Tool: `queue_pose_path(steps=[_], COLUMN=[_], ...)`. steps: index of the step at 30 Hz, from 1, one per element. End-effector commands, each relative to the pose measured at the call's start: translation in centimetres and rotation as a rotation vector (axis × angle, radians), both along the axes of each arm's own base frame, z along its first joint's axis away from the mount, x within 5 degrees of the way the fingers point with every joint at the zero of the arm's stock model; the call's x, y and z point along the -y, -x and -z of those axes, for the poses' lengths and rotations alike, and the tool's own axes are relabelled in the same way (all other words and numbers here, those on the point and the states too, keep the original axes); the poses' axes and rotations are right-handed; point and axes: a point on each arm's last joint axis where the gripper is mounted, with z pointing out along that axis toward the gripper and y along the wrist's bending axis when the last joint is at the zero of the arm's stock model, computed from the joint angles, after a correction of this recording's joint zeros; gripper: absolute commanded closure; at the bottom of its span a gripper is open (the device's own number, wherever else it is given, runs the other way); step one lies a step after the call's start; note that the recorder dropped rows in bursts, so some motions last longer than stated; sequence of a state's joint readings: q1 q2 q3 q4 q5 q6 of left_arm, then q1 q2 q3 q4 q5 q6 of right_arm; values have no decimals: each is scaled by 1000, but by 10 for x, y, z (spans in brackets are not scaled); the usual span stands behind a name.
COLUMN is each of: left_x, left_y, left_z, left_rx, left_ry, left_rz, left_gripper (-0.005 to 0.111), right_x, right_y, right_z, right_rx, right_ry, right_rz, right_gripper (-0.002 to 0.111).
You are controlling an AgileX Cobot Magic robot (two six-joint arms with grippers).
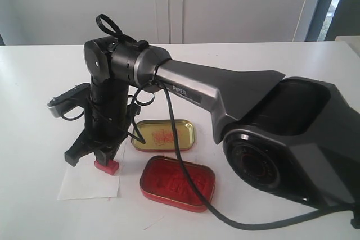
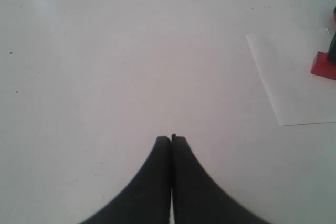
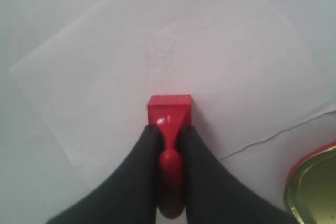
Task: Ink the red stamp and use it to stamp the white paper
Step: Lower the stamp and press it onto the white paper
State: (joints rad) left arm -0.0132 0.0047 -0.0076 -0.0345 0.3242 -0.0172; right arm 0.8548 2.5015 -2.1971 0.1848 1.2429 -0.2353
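Observation:
My right gripper (image 1: 104,154) (image 3: 169,130) is shut on the knob handle of the red stamp (image 1: 107,166) (image 3: 169,109), whose block base points down. The stamp is at the right-hand edge of the white paper (image 1: 84,186) (image 3: 220,51), pressed on it or just above; I cannot tell which. Faint red marks (image 3: 160,56) show on the sheet beyond the stamp. In the left wrist view my left gripper (image 2: 171,139) is shut on nothing over the bare table, with the paper (image 2: 291,82) and stamp (image 2: 322,65) far off to one side.
A rounded rectangular red tin of ink paste (image 1: 177,182) lies open right of the paper. Its gold-lined lid (image 1: 163,135) (image 3: 315,192) lies just behind it. The right arm's black cable (image 1: 185,178) trails over both tins. The arm's big dark body (image 1: 281,133) fills the right side.

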Motion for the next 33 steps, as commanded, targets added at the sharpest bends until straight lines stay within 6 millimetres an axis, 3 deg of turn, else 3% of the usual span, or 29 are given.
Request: queue_pose_path(steps=[1, 14, 33], left_x=[0, 0, 0], left_y=[1, 1, 1], left_z=[3, 3, 3], left_rx=[-12, -12, -12], left_ry=[5, 5, 5], left_rz=[-3, -3, -3], left_gripper=[107, 107, 107], right_x=[3, 3, 5], right_y=[2, 2, -2], right_z=[53, 50, -8], right_rx=[-61, -57, 54], right_ry=[84, 79, 19], right_rz=[14, 14, 4], right_gripper=[108, 108, 108])
